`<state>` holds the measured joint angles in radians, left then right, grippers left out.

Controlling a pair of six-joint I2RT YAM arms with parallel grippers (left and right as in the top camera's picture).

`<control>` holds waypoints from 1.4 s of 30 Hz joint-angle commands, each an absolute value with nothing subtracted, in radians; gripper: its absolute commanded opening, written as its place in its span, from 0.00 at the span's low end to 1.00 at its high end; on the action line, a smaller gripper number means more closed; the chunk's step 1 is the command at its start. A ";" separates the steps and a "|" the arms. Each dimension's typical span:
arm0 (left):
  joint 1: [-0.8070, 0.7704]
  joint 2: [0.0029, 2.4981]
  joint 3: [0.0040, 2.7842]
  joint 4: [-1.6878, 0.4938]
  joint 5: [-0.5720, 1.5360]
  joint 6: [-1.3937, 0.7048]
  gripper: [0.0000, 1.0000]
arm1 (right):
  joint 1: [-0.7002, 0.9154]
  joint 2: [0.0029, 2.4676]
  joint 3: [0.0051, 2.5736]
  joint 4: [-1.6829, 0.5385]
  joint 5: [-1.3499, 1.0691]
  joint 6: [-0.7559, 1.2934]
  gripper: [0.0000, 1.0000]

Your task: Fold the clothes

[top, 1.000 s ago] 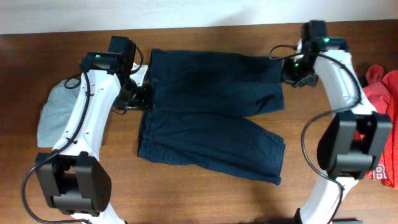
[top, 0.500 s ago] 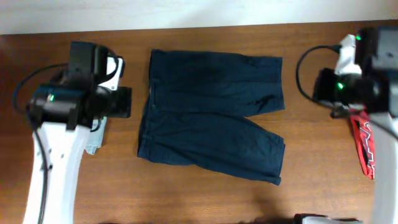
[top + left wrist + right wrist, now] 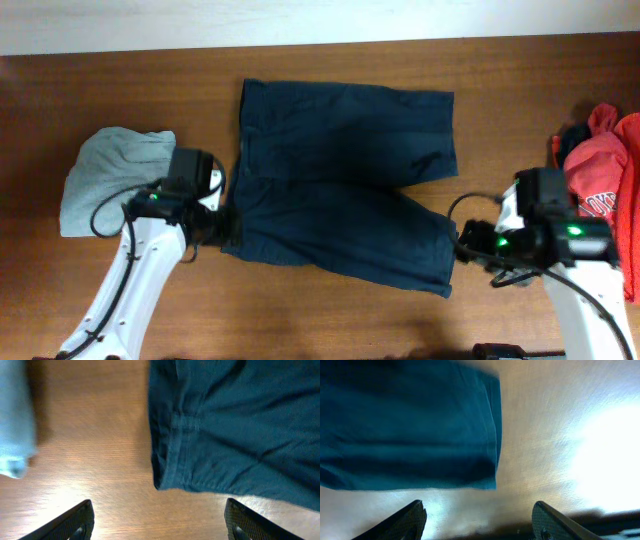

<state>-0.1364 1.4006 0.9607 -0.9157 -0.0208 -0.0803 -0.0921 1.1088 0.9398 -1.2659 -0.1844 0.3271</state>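
The dark navy shorts (image 3: pixel 340 180) lie flat in the middle of the table, one leg toward the far edge and one toward the near edge. My left gripper (image 3: pixel 227 228) sits low at the near left waistband corner. In the left wrist view the gripper (image 3: pixel 159 512) is open over bare wood, with the shorts' corner (image 3: pixel 225 425) just ahead of the fingers. My right gripper (image 3: pixel 462 248) is at the near right hem corner. The right wrist view shows that gripper (image 3: pixel 479 510) open too, the hem (image 3: pixel 405 425) just beyond it. Neither holds anything.
A pale grey-green garment (image 3: pixel 105 175) lies bunched at the left, close behind my left arm, and shows at the left edge of the left wrist view (image 3: pixel 15 420). A red white-lettered garment (image 3: pixel 600 180) is heaped at the right edge. The wooden table (image 3: pixel 340 320) surrounds the shorts.
Both arms have come from the far corners of the shorts, out to the sides, then down to the near corners. Both grippers have opened wider. The shorts have not moved.
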 commanded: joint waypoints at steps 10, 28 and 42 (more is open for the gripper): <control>-0.136 1.468 0.729 -0.687 0.117 -0.250 0.84 | -0.091 1.179 0.762 -1.162 -0.334 0.296 0.73; -0.137 1.634 0.785 -0.675 0.158 -0.275 0.01 | -0.091 1.179 0.762 -1.199 -0.419 0.302 0.70; -0.137 1.634 0.785 -0.694 0.162 -0.245 0.00 | -0.092 1.258 0.553 -0.913 -0.412 0.481 0.69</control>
